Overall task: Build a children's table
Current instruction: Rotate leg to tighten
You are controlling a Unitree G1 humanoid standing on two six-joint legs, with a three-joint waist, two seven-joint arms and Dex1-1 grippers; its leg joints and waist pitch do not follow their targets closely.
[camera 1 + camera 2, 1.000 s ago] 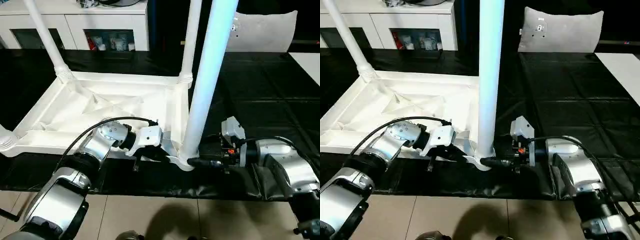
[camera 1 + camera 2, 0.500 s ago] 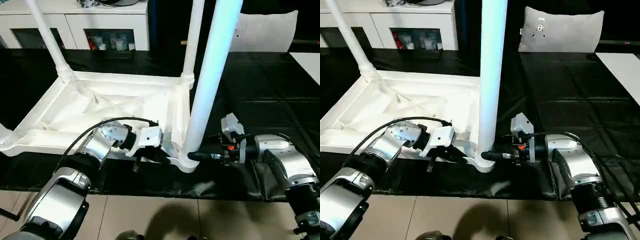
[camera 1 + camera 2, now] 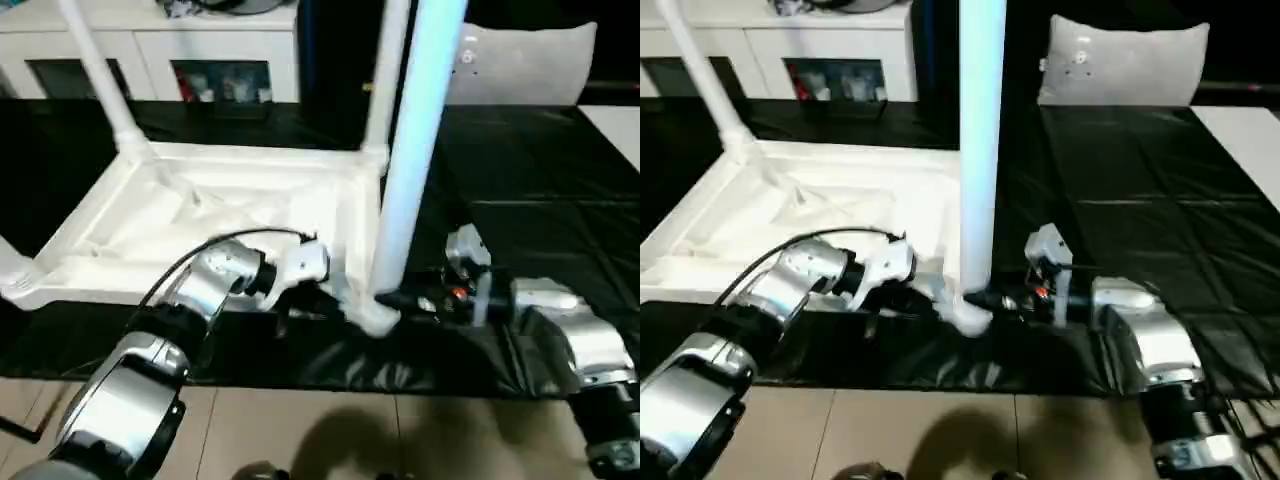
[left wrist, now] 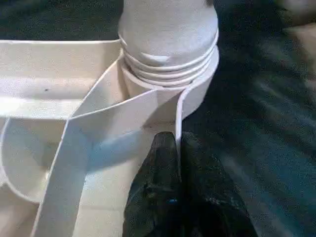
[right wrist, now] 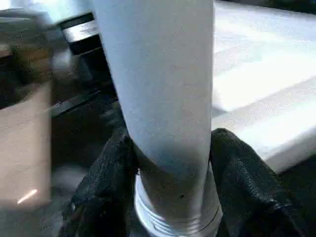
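Note:
The white table top lies upside down on the black mat, ribbed underside up. Two legs stand in its far corner sockets, one on the left and one on the right. A thick leg rises from the near right socket. My left gripper is shut on the table's rim wall just beside that socket, its fingers pinching the thin wall. My right gripper is closed around the base of the near right leg, one finger on either side of it.
A white cabinet with glass doors stands behind the table. A grey cushion lies at the back right, and a flat white board at the right edge. The mat's front edge meets tiled floor close to my arms.
My right gripper has closed around the leg's base. The leg now stands slightly more upright. My left gripper keeps its hold on the rim. The camera has shifted a little.

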